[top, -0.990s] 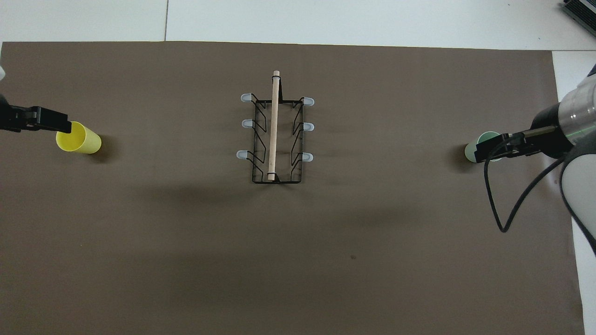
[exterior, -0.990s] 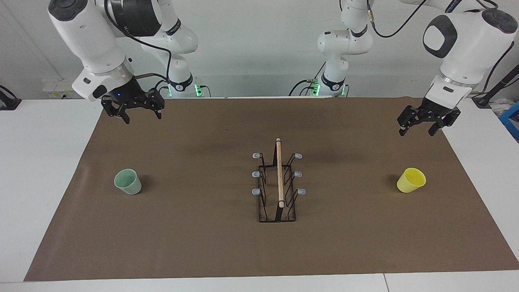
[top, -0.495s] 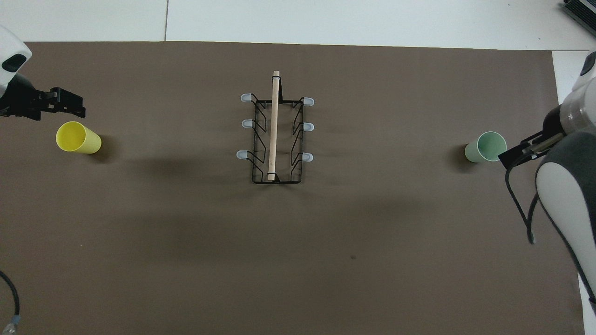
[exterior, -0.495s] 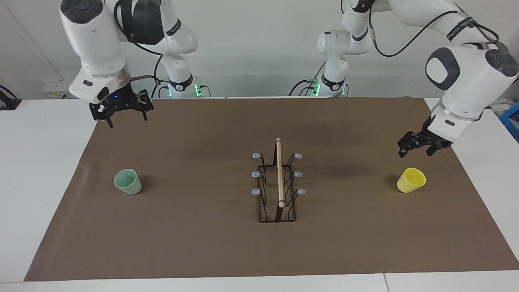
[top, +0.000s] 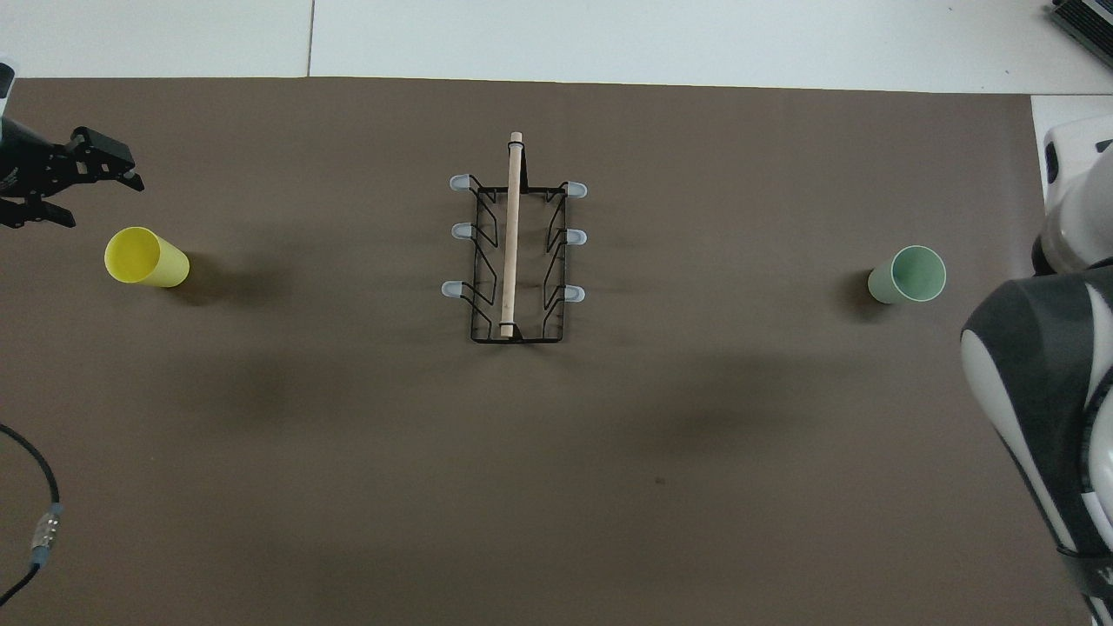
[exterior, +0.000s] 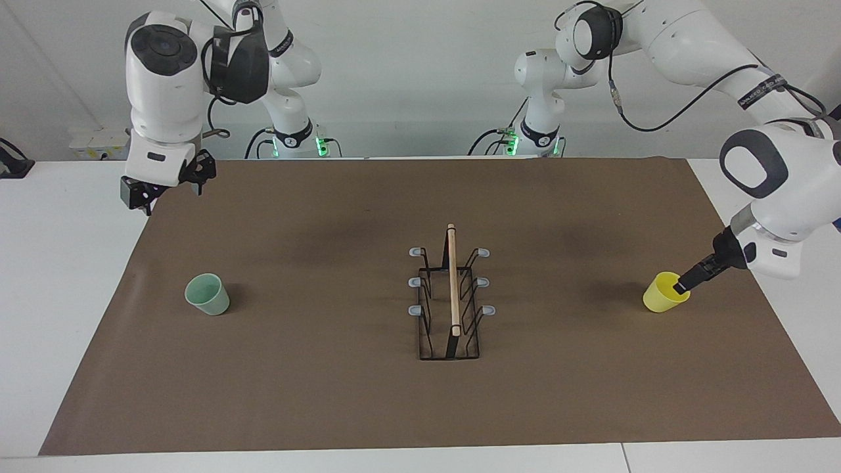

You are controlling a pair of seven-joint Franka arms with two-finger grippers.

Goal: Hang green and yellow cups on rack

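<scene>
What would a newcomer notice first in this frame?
The black wire rack with its wooden rod stands mid-mat with no cup on it. The yellow cup sits toward the left arm's end with the left end effector hovering well above it. The green cup stands alone toward the right arm's end.

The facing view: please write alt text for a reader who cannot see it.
The left gripper hovers open well above the yellow cup at its end of the brown mat. The black wire rack stands mid-table with no cup on it. The green cup stands untouched while the right gripper hangs above the mat's corner.
</scene>
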